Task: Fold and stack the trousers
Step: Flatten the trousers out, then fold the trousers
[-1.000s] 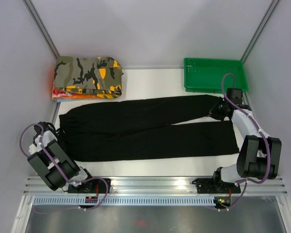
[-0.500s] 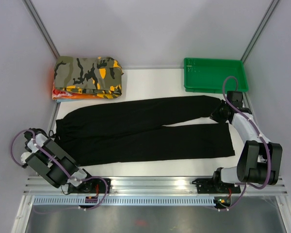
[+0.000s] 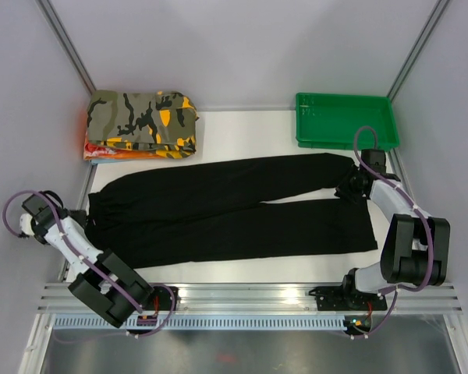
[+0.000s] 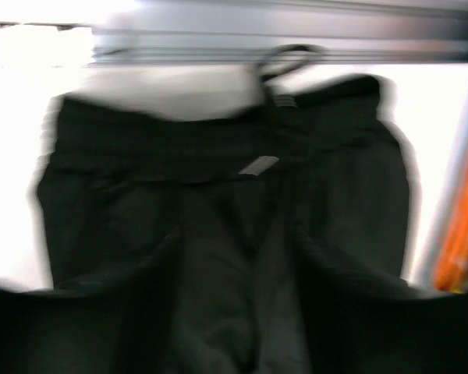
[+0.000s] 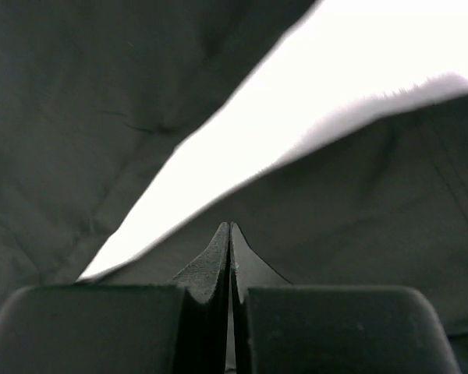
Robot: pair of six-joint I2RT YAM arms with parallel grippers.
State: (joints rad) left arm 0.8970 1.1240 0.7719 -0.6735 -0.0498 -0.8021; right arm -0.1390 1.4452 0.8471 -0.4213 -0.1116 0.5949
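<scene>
Since the right gripper (image 5: 230,231) is the easy one, we'll start there: its fingers are pressed flat together with nothing nipped at the tips, at the right end of the far leg. The left gripper (image 3: 39,214) is trickier because its own camera is badly smeared. We reckon the two dark blobs in the bottom corners are its fingers, standing apart with nothing between them. It sits off to the left, just clear of the waistband (image 4: 164,132), whose drawstring (image 4: 285,58) loops out onto the white table (image 3: 242,136). The trousers lie flat and unfolded, waist to the left, both legs running right. Behind the waist sits a folded camouflage garment (image 3: 143,125), apart from them, and a green tray (image 3: 345,119) is in the far right corner, near the right gripper.
</scene>
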